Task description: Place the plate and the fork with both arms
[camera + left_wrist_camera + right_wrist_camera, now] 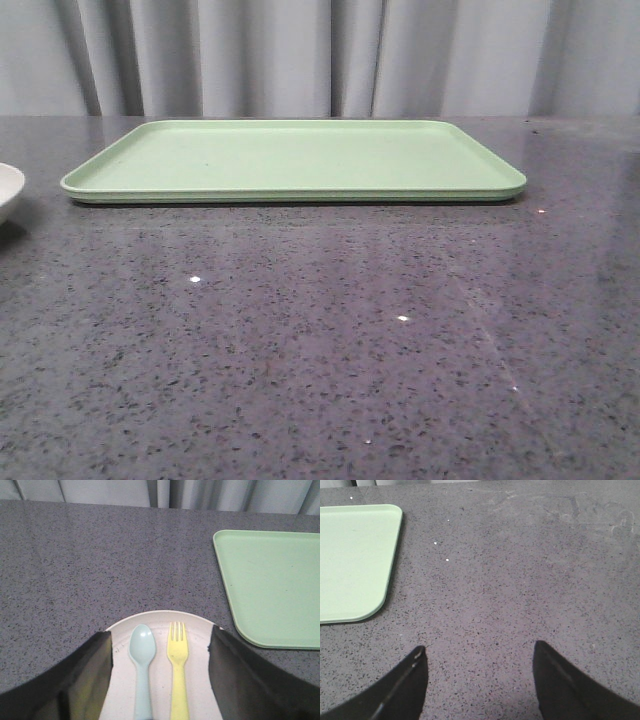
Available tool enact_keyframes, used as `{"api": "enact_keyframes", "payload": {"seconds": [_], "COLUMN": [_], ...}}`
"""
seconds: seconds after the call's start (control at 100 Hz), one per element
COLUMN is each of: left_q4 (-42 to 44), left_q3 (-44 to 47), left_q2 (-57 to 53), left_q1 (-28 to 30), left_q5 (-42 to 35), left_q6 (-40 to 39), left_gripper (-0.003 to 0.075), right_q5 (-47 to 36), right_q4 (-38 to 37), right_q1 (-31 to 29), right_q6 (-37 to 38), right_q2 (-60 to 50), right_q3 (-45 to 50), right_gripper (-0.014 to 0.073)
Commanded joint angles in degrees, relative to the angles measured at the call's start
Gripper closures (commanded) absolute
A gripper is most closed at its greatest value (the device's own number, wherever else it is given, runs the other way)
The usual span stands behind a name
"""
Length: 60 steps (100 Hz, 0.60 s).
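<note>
Black fingers of the left gripper (160,675) stand partly open, well above the level of the plate (160,622), holding nothing. On that plate lie the fork (178,672) and a pale blue spoon (142,670), side by side. In the front view only a sliver of the plate (8,190) shows, at the desk's left edge. The right gripper (480,672) is likewise open and empty above bare grey stone, just beside the tray's (350,560) corner. The green tray (295,160) sits toward the desk's far edge with nothing on it, so I judge the task barely begun: plate and fork are both unmoved.
</note>
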Motion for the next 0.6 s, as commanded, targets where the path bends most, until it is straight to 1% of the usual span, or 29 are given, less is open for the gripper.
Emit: {"api": "enact_keyframes", "payload": {"seconds": [0.0, 0.16, 0.36, 0.44, 0.59], "left_q4": [-1.1, 0.7, 6.7, 8.0, 8.4], "left_q3": [-2.3, -2.8, -8.0, -11.1, -15.5], "left_q2": [0.2, 0.4, 3.3, 5.7, 10.4], "left_q1": [0.0, 0.1, 0.5, 1.8, 6.2], "left_q5": [-2.9, 0.9, 10.4, 14.3, 18.2], "left_q6": [-0.4, -0.4, -0.4, -0.4, -0.4], "left_gripper": [0.0316, 0.0318, 0.0345, 0.0353, 0.0353], "right_q5": [-4.3, -3.4, -3.0, -3.0, -3.0], "right_q4": [-0.4, -0.4, -0.4, -0.4, -0.4], "right_q1": [-0.4, -0.4, -0.4, -0.4, -0.4], "right_q6": [-0.7, -0.7, -0.7, -0.7, -0.7], "right_q2": [0.2, 0.2, 0.2, 0.2, 0.2], "right_q3": [-2.1, -2.1, -2.1, -2.1, -2.1], "right_gripper": [0.0125, 0.0125, 0.0125, 0.0125, 0.0125]}}
